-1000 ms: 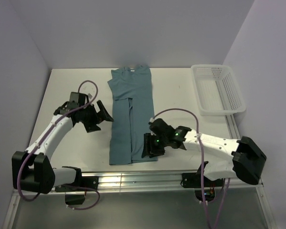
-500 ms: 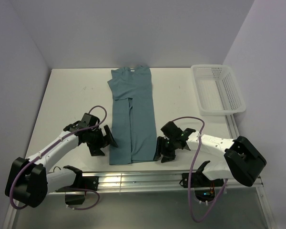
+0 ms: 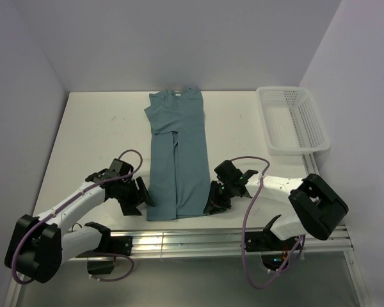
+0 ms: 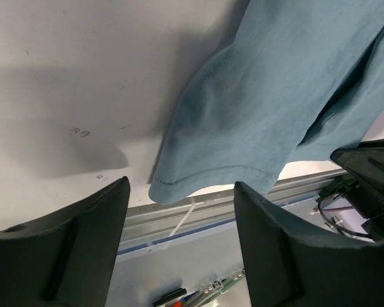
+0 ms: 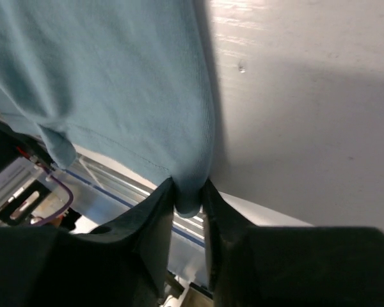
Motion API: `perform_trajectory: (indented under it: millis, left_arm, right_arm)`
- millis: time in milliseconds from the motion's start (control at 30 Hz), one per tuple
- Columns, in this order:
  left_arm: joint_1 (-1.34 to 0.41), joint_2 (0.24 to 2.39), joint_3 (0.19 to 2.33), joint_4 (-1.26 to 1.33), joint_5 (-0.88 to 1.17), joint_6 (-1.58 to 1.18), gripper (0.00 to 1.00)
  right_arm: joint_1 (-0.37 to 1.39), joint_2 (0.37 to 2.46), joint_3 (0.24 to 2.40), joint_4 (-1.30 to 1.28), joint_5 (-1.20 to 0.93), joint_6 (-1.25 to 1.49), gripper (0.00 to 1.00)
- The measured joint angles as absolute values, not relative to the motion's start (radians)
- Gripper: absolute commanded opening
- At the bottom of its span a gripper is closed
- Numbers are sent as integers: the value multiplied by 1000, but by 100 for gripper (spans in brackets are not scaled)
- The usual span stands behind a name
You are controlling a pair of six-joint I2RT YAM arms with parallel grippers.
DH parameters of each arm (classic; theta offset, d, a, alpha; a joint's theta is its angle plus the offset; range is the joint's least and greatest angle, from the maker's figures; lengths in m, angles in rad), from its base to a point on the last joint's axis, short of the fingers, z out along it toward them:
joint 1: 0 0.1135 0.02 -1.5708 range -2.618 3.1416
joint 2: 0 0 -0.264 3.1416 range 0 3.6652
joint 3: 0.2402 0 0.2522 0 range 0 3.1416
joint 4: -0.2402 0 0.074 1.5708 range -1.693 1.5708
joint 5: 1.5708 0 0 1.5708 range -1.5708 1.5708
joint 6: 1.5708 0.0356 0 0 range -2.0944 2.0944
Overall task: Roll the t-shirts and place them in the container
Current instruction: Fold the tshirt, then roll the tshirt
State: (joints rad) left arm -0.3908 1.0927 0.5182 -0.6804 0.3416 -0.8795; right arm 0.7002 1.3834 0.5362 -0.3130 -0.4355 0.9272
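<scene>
The teal-blue t-shirt [image 3: 176,153] lies folded lengthwise into a long narrow strip down the middle of the white table [image 3: 96,128], collar at the far end. My left gripper [image 3: 143,198] is low at the strip's near left corner. In the left wrist view it [image 4: 182,192] is open, and the hem corner of the t-shirt [image 4: 269,96] lies just ahead, between the fingertips. My right gripper [image 3: 211,203] is at the near right corner. In the right wrist view it [image 5: 189,192] is shut on a pinch of the t-shirt [image 5: 115,83] at the hem corner.
A white mesh basket [image 3: 293,119] stands at the back right. An aluminium rail [image 3: 179,240] runs along the table's near edge, just below the hem. Walls close in the left, back and right sides.
My left gripper came down from the strip's middle left to its near left corner, its jaws narrowing. My right gripper slid to the near right corner and closed on the hem.
</scene>
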Motion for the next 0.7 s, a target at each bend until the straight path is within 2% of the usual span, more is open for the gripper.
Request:
perform_trajectory:
  millis: [233, 300, 367, 467, 600, 700]
  left_arm:
    - [-414, 1093, 476, -673, 342, -891, 66]
    - [-421, 1087, 461, -676, 342, -902, 65]
    - [-430, 1079, 453, -678, 342, -910, 57]
    - [-448, 1073, 445, -668, 342, -928, 54]
    - [-466, 1070, 414, -635, 353, -965, 46]
    - [-479, 1069, 401, -607, 364, -992, 45]
  right_arm:
    - [686, 1402, 537, -311, -440, 919, 11]
    - [684, 1407, 540, -312, -445, 916, 10]
    - [682, 1412, 543, -313, -449, 910, 10]
    - [682, 1415, 544, -313, -454, 901, 9]
    - [681, 1416, 544, -313, -458, 896, 9]
    - [680, 1416, 544, -313, -459, 892, 7]
